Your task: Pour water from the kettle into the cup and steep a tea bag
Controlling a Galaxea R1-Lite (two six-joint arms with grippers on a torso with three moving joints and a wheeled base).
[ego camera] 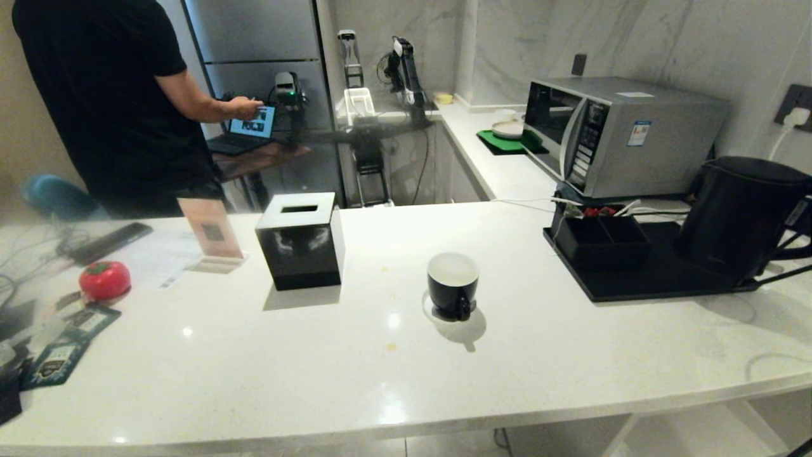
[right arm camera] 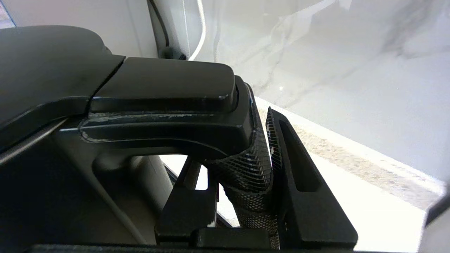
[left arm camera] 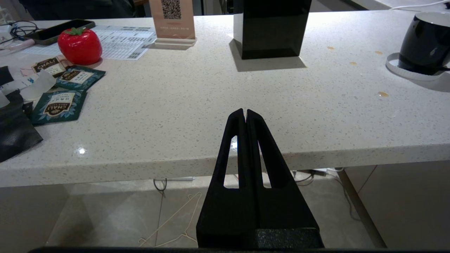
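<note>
Right in front of my right wrist camera, my right pincer (right arm camera: 242,165) is squeezed on the handle of the kettle (ego camera: 739,212), which is held up just over the black tray (ego camera: 660,279) at the far right of the table (ego camera: 380,381). The cup (ego camera: 452,284) stands well apart, mid-table. I think the kettle could swing or slip on the way and spill. My left pincer (left arm camera: 245,114) is closed and empty, near the table edge. I see tea bags on the left of the table.
</note>
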